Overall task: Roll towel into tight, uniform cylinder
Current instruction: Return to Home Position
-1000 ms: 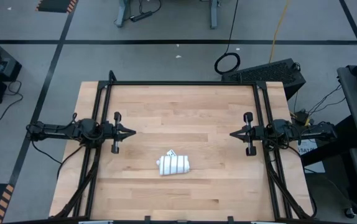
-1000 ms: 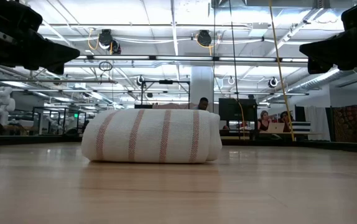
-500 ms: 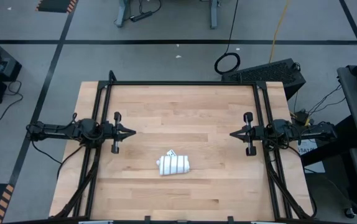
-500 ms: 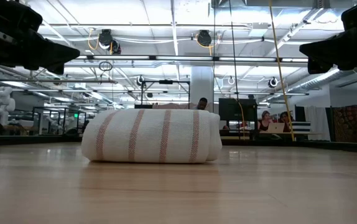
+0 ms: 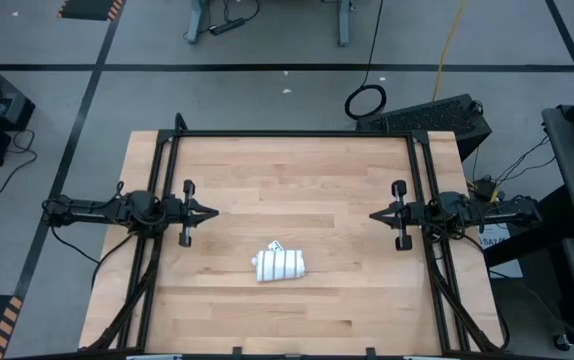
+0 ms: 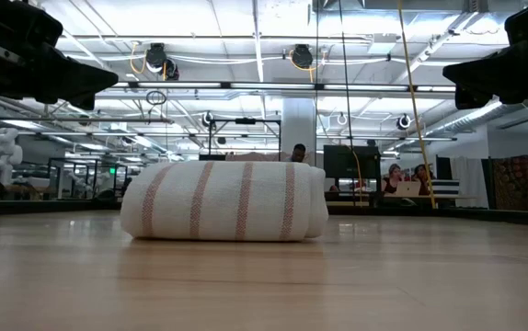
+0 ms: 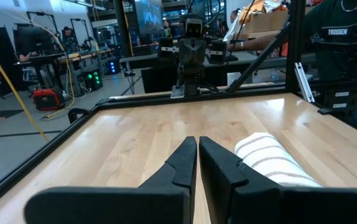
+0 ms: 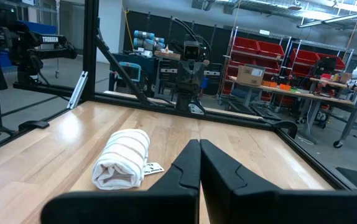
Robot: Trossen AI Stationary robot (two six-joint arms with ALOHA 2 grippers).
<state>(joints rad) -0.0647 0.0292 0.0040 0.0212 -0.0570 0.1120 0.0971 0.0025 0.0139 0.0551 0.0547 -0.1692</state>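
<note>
The wooden table [image 5: 297,170] stands in a big workshop, with a black frame [image 5: 297,133] round its edge. From above, the towel [image 5: 278,264] lies rolled up roughly midway between the two arms, a little off the line between them and well apart from both. The left gripper [image 5: 210,211] and right gripper [image 5: 375,214] hover at their own sides, tips pointing at each other. A cable coil [image 5: 366,101] sits on the floor beyond the table, out of the way.

In the low view the towel rests on the wood as a fat, slightly squashed cylinder with stripes round it. People [image 6: 397,175] sit at desks far behind. It looks soft and light, probably the sort that springs loose if nudged. The best hold is likely across the middle, pinning the outer flap, not at an end.

In the left wrist view that arm's fingers are pressed together, holding nothing, with the towel ahead and off to one side.

The right wrist view is the same deal: clenched and empty. The spiral end of the towel faces this camera, and a small label [image 8: 153,168] pokes out beside it. Nothing stands between either gripper and the towel.
</note>
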